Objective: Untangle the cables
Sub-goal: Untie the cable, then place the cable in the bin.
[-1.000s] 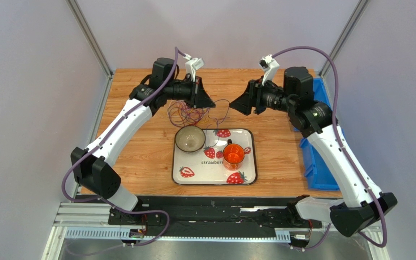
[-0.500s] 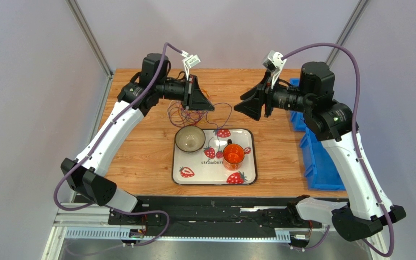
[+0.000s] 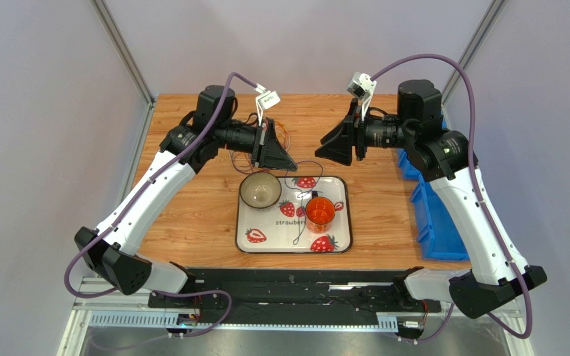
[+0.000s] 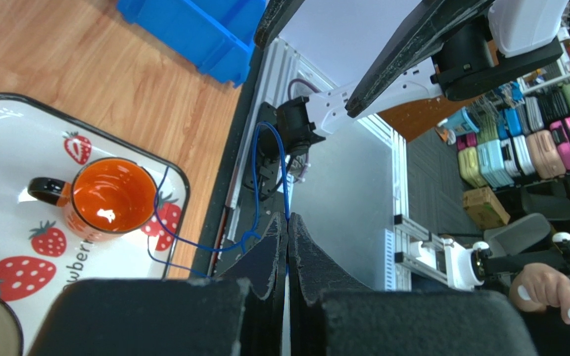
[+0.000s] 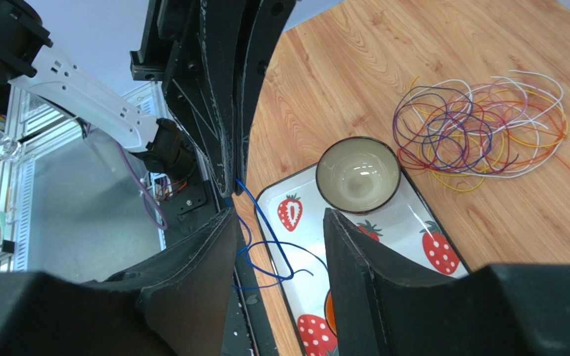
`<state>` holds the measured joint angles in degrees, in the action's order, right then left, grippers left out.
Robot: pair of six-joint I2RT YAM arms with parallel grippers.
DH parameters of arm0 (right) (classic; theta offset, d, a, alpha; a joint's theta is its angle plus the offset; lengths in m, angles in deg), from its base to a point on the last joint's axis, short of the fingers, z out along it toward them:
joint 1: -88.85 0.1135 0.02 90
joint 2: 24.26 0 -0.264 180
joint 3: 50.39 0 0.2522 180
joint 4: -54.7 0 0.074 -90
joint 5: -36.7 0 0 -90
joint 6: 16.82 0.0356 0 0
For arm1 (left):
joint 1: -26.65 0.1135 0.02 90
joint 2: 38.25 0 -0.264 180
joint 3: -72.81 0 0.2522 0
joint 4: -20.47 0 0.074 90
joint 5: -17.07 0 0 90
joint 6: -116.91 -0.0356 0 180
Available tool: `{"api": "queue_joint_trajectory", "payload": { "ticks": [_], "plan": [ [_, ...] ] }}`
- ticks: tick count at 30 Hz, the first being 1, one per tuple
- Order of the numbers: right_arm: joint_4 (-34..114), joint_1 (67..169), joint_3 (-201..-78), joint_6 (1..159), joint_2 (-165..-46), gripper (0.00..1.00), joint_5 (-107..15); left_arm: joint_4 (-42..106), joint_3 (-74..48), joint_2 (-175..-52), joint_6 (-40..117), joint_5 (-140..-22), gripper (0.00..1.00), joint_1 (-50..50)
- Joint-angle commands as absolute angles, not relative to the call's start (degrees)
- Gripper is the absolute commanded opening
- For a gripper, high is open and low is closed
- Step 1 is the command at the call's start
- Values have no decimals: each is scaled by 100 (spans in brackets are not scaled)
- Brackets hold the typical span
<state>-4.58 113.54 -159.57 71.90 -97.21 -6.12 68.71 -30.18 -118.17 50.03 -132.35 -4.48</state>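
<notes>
Cable [image 4: 255, 178], blue, now dangles from the closed left jaws over the mug [image 4: 109, 196], with the half-open right jaws closing. Other cables [image 5: 481, 122] stay tangled on the worktop [image 5: 355, 74] just behind the left jaws, so one strand looks freed.

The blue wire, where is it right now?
In the left wrist view, the blue wire is pinched in the left hand. It hangs down toward the strawberry tray, right next to the orange mug.
</notes>
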Motion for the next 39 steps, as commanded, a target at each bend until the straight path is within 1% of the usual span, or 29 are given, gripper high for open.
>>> {"api": "queue_joint_trajectory", "payload": {
  "ticks": [1,5,13,17,20,21,23,24,25,26,27,28,29,30,32,33,36,39],
  "plan": [
    [-275,11425,-15820,7282,-9624,50,-355,6605,-2876,-11595,5091,-13357,0,-604],
    [-143,11513,-15600,7537,-9598,49,-145,6578,-2832,-11568,5091,-13384,0,-657],
    [-196,11803,-15283,7458,-9589,47,-162,6578,-2805,-11533,5108,-13375,0,-710],
    [-318,11873,-15345,7397,-9642,43,-188,6578,-2796,-11498,5100,-13366,0,-718],
    [-301,11908,-15336,7405,-9607,33,-232,6578,-2779,-11516,5100,-13357,0,-718],
    [-275,11917,-15328,7423,-9598,25,-224,6578,-2770,-11533,5108,-13366,0,-718],
    [-231,11943,-15292,7493,-9580,13,-223,6570,-2770,-11533,5117,-13349,0,-727],
    [-179,11952,-15292,7572,-9580,1,-258,6561,-2788,-11533,5143,-13323,0,-727],
    [-152,11961,-15275,7616,-9580,0,-293,6543,-2779,-11525,5170,-13287,0,-736],
    [-134,11961,-15292,7703,-9580,0,-320,6517,-2779,-11498,5196,-13244,9,-736],
    [-99,11978,-15310,7739,-9554,0,-442,6508,-2779,-11472,5248,-13043,26,-736],
    [-64,11970,-15319,7783,-9510,0,-556,6552,-2779,-11376,5258,-12902,70,-736],
    [-20,11979,-15336,7853,-9475,0,-740,6622,-2770,-11332,5214,-12753,84,-736],
    [58,11970,-15380,7897,-9379,0,-1299,6727,-2805,-11279,5144,-12403,91,-736],
    [86,11970,-15441,7950,-9299,0,-1882,7087,-2866,-11112,4943,-11980,91,-727],
    [77,11970,-15537,7985,-9290,0,-2441,7245,-2884,-11068,4880,-11447,91,-727],
    [24,11961,-15722,8108,-9281,0,-3296,7764,-2841,-10831,4722,-10223,91,-718],
    [50,11970,-15819,8240,-9264,0,-3763,8116,-2674,-10558,4651,-9010,92,-718]
  ]
}}
